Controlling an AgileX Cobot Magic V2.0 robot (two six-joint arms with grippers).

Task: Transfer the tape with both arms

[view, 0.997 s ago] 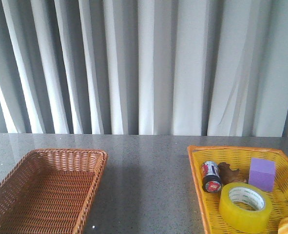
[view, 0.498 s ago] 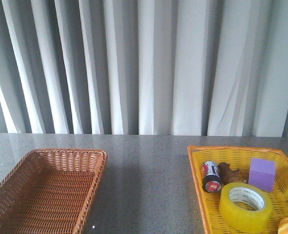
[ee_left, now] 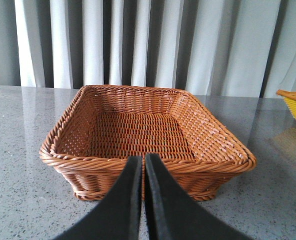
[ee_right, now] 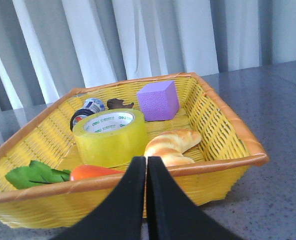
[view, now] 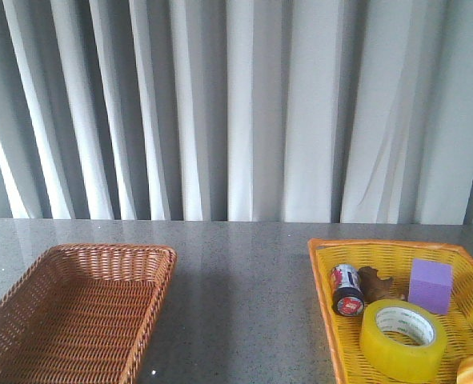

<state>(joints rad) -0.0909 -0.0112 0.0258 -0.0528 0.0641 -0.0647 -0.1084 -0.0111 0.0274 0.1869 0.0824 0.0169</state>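
The yellow tape roll [view: 402, 339] lies flat in the yellow basket [view: 322, 282] at the right of the table; the right wrist view shows the tape [ee_right: 110, 137] too, just beyond the basket's near rim [ee_right: 223, 164]. My right gripper [ee_right: 146, 161] is shut and empty, hanging short of that rim outside the basket. In front of the brown wicker basket [ee_left: 153, 162] my left gripper [ee_left: 143, 159] is shut and empty as well. Neither arm appears in the front view.
The yellow basket also holds a battery [view: 347, 290], a purple cube [view: 430, 285], a small brown piece [view: 378, 282], a croissant [ee_right: 172, 145], a carrot [ee_right: 93, 173] and a green leaf [ee_right: 33, 174]. The brown wicker basket [view: 76, 312] sits at the table's left. Grey curtains hang behind.
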